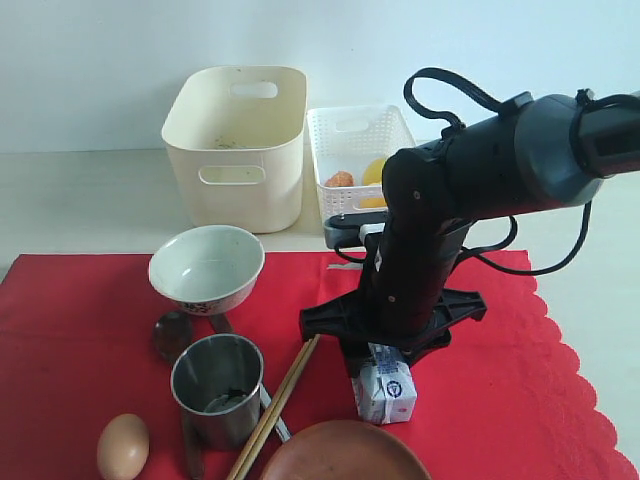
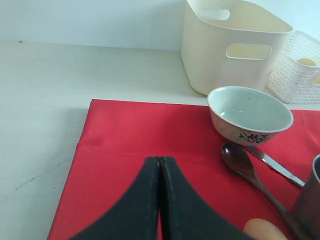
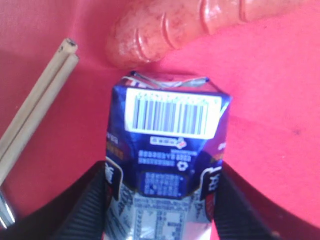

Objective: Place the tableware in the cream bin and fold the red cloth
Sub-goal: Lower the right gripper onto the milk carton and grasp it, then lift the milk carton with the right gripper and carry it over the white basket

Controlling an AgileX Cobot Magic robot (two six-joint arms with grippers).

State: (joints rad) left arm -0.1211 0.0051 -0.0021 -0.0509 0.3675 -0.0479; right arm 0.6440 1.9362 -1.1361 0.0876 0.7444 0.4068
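Right wrist view: the right pincer (image 3: pixel 161 175) is shown grasping a blue-and-white milk carton (image 3: pixel 167 145), with a black finger (image 3: pixel 85 210) set against each side wall. The barcode panel of the carton is turned toward the camera. A reddish sausage (image 3: pixel 175 30) lies just beside the carton, and a pair of wooden chopsticks (image 3: pixel 35 100) lies near it on the red cloth (image 3: pixel 275 125).

Left wrist view: the left pincer (image 2: pixel 159 165) is clenched, its two fingers pressed together with nothing held, over the cloth. A dark wooden spoon (image 2: pixel 240 160) and a metal knife (image 2: pixel 274 166) are seen lying side by side on the cloth, next to a white bowl with a patterned base (image 2: pixel 250 117).

Exterior view: the carton lies on its side on the cloth beneath the right arm. The chopsticks are laid diagonally between the carton and an upright steel cup (image 1: pixel 217 390). The bowl stands upright behind the cup. A brown round plate (image 1: pixel 345 455) is cut off by the front edge of the view, and an egg (image 1: pixel 123 447) lies at the front left. The cloth is spread flat on the pale bench (image 1: pixel 80 200), its scalloped edge at the right. The cream bin (image 1: pixel 235 150) stands on the bare bench behind the cloth, and all the tableware named lies outside it. A white lattice basket (image 1: pixel 360 140) stands just beside the bin, holding orange and yellow items.
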